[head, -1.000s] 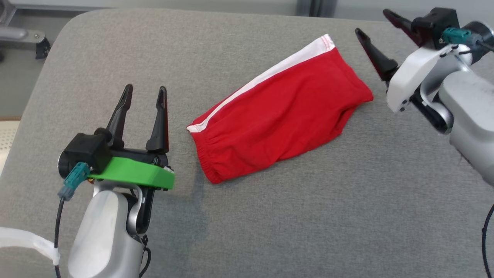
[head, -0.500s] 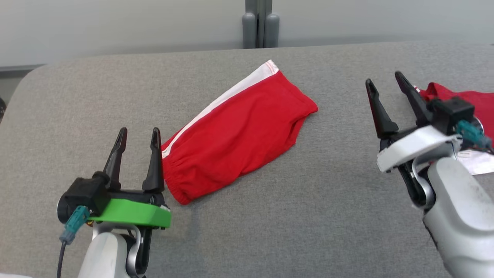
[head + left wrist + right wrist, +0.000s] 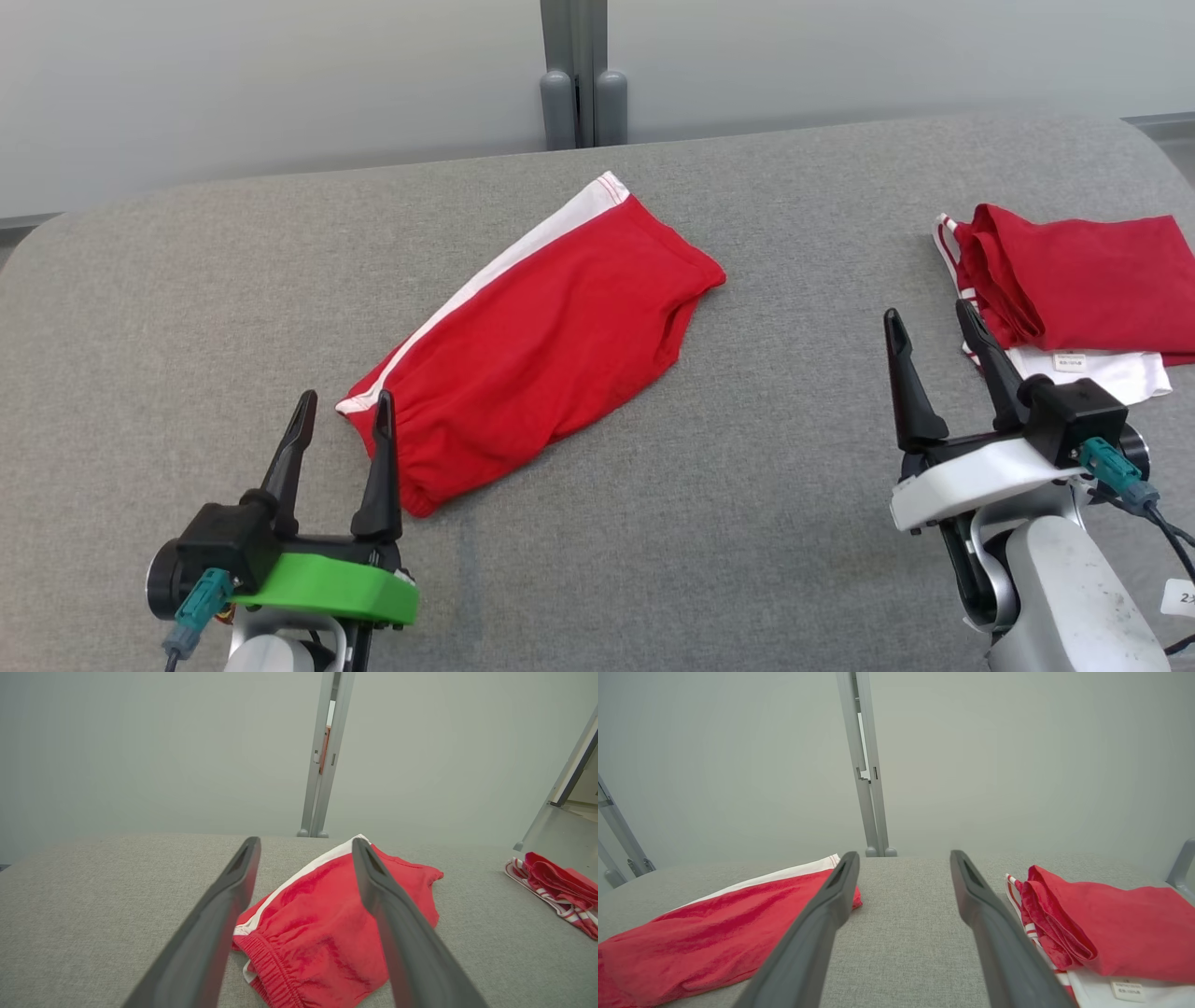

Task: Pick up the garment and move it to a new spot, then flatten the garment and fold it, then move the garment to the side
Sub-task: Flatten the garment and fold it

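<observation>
The garment (image 3: 541,345) is a pair of red shorts with a white side stripe, folded and lying diagonally on the grey cushioned surface (image 3: 747,523). It also appears in the left wrist view as the garment (image 3: 327,919) and in the right wrist view as the garment (image 3: 705,942). My left gripper (image 3: 344,403) stands open just in front of its elastic waistband, nothing between the fingers. My right gripper (image 3: 929,317) stands open and empty to the right of the garment, well apart from it.
A stack of folded red and white clothes (image 3: 1074,280) lies at the right, close behind my right gripper; the same stack (image 3: 1106,933) shows in the right wrist view. A grey post (image 3: 574,75) and pale wall stand behind the surface.
The head camera has swung right and up, bringing the folded stack into view. My right gripper has come toward me, fingers now pointing away. Both grippers stay open.
</observation>
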Robot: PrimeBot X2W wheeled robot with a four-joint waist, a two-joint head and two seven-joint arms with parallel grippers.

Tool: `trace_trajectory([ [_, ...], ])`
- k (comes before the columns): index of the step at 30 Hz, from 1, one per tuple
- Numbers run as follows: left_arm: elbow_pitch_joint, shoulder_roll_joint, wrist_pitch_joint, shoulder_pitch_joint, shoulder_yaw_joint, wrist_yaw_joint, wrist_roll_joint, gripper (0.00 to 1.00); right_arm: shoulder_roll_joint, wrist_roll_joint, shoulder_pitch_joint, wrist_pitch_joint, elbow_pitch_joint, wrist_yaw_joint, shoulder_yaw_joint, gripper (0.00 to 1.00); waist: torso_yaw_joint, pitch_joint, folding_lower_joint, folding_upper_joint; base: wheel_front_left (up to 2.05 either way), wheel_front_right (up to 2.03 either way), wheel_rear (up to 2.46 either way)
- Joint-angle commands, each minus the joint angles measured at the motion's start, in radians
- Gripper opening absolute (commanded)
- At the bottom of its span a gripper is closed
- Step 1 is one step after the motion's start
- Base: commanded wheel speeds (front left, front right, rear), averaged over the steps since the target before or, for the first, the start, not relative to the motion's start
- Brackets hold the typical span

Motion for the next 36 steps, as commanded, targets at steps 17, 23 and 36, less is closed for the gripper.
trace_trajectory([
  [17,0.017,0.001,0.000,-0.066,-0.078,0.000,-0.006,1.00,0.045,0.179,-0.086,0.093,0.145,0.000,0.000,1.00,0.110,0.117,0.0000,-0.0001,0.00,0.00,0.00],
  [23,0.021,0.002,0.000,-0.090,-0.111,0.002,-0.027,1.00,0.054,0.403,-0.190,0.235,0.226,0.000,-0.017,1.00,0.186,0.166,0.0000,-0.0001,0.00,0.00,0.00],
  [36,0.011,0.001,0.000,-0.151,-0.223,0.029,-0.072,1.00,0.057,0.585,-0.395,0.388,0.481,0.000,-0.157,1.00,0.344,0.223,0.0000,-0.0001,0.00,0.00,0.00],
])
